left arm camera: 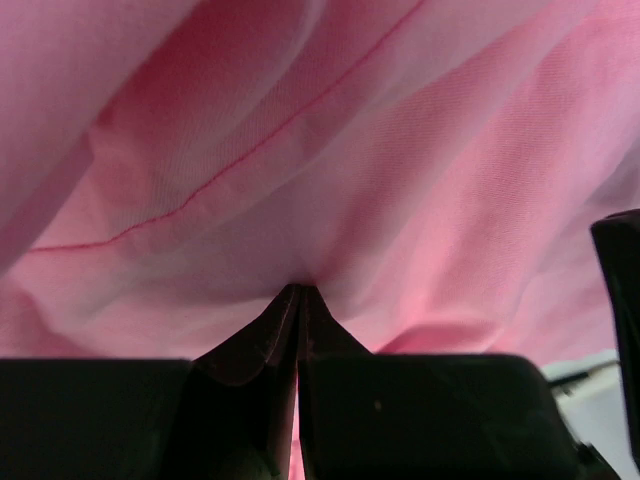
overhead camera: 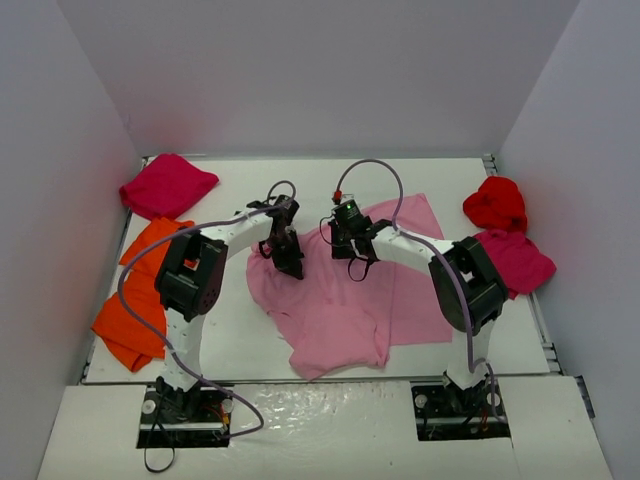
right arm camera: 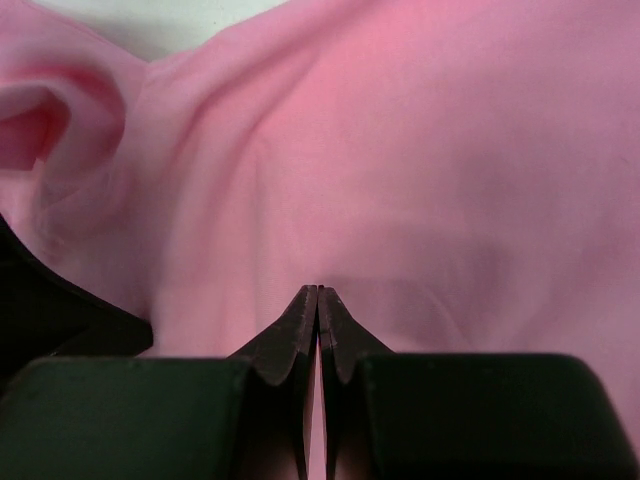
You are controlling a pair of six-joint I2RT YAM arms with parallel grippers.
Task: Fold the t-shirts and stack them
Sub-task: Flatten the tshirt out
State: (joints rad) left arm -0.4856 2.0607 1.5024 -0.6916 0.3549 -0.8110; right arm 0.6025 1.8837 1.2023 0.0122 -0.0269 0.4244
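The light pink t-shirt [overhead camera: 335, 310] lies spread and rumpled in the middle of the table. My left gripper [overhead camera: 290, 262] is shut on its upper left part, where the cloth [left arm camera: 350, 150] puckers into the closed fingertips [left arm camera: 300, 290]. My right gripper [overhead camera: 358, 265] is shut on the shirt's upper middle, its tips [right arm camera: 318, 290] pinched into the pink cloth [right arm camera: 420, 150]. A magenta t-shirt [overhead camera: 167, 185] is bunched at the back left. Two orange t-shirts [overhead camera: 150, 245] [overhead camera: 125, 325] lie along the left edge. A bright red t-shirt [overhead camera: 497, 203] and another magenta one [overhead camera: 515, 262] are heaped at the right.
White walls [overhead camera: 320, 80] close in the table on three sides. Bare white table [overhead camera: 230, 335] shows between the pink shirt and the orange ones. Cables loop over both arms.
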